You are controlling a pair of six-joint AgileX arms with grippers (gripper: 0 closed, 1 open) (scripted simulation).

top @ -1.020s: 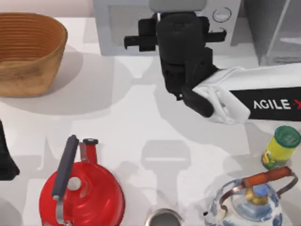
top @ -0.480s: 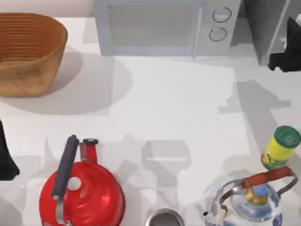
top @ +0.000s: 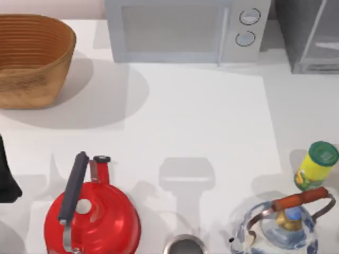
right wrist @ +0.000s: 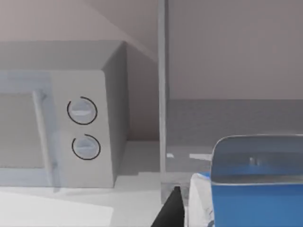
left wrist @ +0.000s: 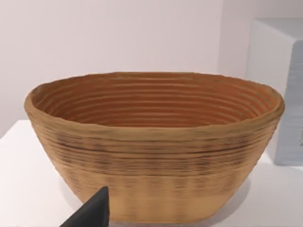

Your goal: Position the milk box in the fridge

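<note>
Two kettles stand along the near edge of the white table (top: 212, 116) in the top view: a red kettle (top: 92, 214) with a dark handle toward the left and a blue-and-white patterned kettle (top: 280, 230) toward the right. A yellow green-lidded bottle (top: 316, 165) stands just behind the patterned kettle. A woven basket (top: 33, 58) sits at the far left, the light grey microwave (top: 183, 29) at the far middle, and the fridge (top: 310, 34) at the far right corner. A steel rim of a cup (top: 184, 245) shows at the near edge. The left arm (top: 6, 177) is parked at the left edge.

From the left wrist, the woven basket (left wrist: 154, 146) stands close ahead of the left gripper, and one dark fingertip (left wrist: 94, 210) shows below it; whether those fingers are apart or together cannot be told.

From the right wrist, the milk box (right wrist: 255, 182) sits right at the right gripper, its blue top close to the lens, with a dark finger (right wrist: 173, 210) against its side: it seems clamped on the carton. Ahead lie the fridge's framed door edge (right wrist: 162, 94), its grey interior (right wrist: 232, 123), and the microwave's two knobs (right wrist: 83, 127).
</note>
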